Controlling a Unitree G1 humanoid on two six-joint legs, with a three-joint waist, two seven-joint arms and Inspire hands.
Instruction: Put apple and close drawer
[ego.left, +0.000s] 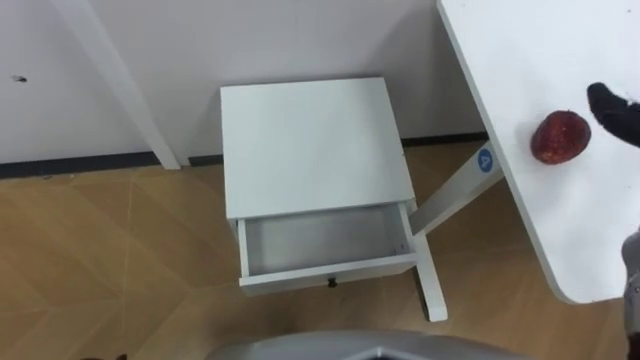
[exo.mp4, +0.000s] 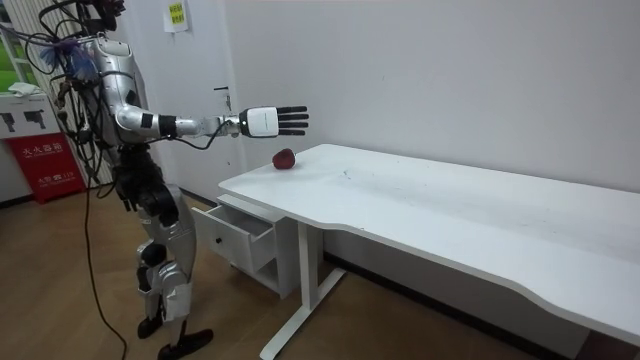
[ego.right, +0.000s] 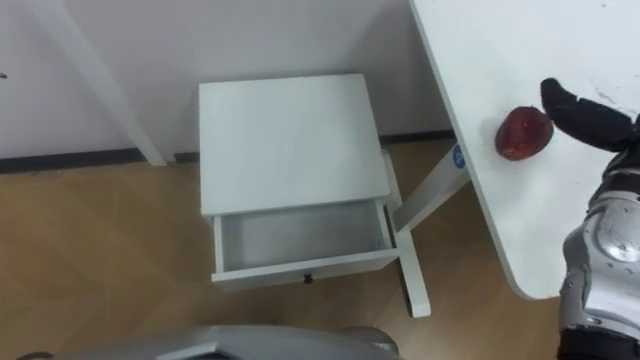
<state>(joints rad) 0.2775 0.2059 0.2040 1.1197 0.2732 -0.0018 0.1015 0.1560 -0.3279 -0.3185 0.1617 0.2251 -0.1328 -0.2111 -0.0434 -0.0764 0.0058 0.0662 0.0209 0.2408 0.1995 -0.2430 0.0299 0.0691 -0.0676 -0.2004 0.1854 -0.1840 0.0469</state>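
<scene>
The red apple (ego.left: 560, 137) was seen lying on the white desk (ego.left: 540, 50), close to its rounded corner and near edge. It looked roundish, and no marked long axis could be made out. The right robot hand (exo.mp4: 262, 121) was held above it without touching, fingers straight and spread, with nothing held. In the eye views its dark fingertips (ego.right: 580, 115) were found just to the apple's right, so a descent and a slight shift leftward were judged necessary for a grasp. Below and to the left, beside the desk leg (ego.left: 450, 195), a small white cabinet (ego.left: 310, 140) was set against the wall, its drawer (ego.left: 330, 272) pulled open and empty. The desk edge and leg were judged to lie between apple and drawer.
</scene>
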